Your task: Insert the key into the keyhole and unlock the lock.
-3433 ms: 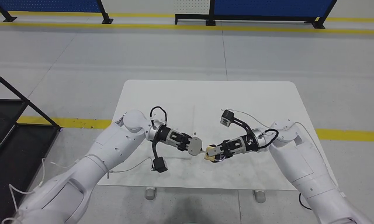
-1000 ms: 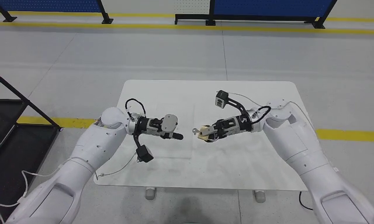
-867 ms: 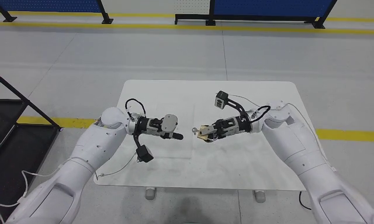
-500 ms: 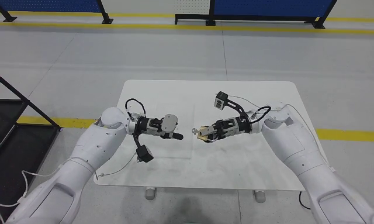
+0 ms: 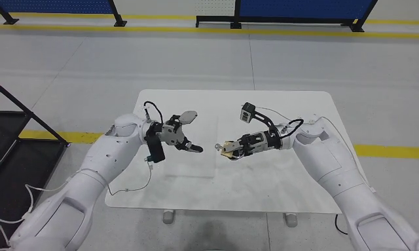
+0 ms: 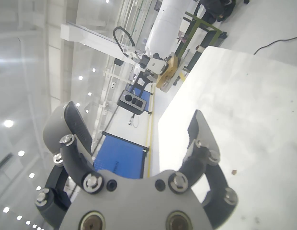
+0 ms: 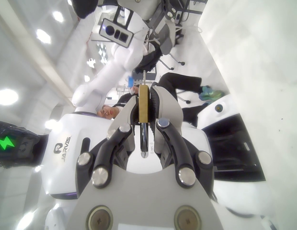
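Observation:
My right gripper (image 5: 230,148) is shut on a brass padlock (image 7: 143,104), held above the middle of the white table (image 5: 281,113). The lock's steel shackle (image 7: 144,142) points back between the fingers. A thin metal key (image 7: 144,77) sticks out of the lock's far end, and in the top view the key (image 5: 218,147) points toward the other arm. My left gripper (image 5: 193,132) hangs a short way from the key with its fingers spread wide, open and holding nothing. In the left wrist view, the left gripper (image 6: 139,125) faces the padlock (image 6: 171,69) farther off.
The table's near edge (image 5: 222,208) lies below both arms. A black rack (image 5: 16,146) stands on the floor at the left. Blue partition panels (image 5: 301,2) and yellow floor lines run behind the table.
The left gripper was at the lock 3.4 s ago, then drew back with its fingers together. Now it has turned and spread its fingers open. The right arm has barely moved in the last second.

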Controlling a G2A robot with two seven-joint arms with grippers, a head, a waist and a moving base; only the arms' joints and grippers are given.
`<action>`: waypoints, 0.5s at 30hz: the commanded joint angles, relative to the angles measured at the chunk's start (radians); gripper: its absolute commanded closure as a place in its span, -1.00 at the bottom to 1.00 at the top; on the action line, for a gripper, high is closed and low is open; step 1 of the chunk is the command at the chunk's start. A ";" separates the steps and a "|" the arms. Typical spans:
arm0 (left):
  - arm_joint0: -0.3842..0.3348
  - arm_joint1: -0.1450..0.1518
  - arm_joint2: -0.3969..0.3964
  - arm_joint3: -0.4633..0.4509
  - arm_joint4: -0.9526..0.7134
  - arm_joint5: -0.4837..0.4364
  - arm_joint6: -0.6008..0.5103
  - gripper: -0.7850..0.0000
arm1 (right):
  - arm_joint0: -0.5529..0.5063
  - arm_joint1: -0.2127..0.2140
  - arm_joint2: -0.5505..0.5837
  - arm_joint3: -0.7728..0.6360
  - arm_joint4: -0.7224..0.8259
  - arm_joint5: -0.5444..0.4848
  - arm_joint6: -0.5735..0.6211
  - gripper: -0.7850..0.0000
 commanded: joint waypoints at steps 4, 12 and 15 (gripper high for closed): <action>-0.038 -0.011 0.075 0.055 -0.056 -0.159 -0.115 -1.00 | 0.000 0.000 0.000 0.000 0.000 0.000 0.000 1.00; -0.047 -0.012 0.206 0.060 -0.380 -0.315 -0.270 -1.00 | 0.000 0.000 0.000 0.000 0.000 0.000 0.000 1.00; -0.047 -0.012 0.206 0.060 -0.380 -0.315 -0.270 -1.00 | 0.000 0.000 0.000 0.000 0.000 0.000 0.000 1.00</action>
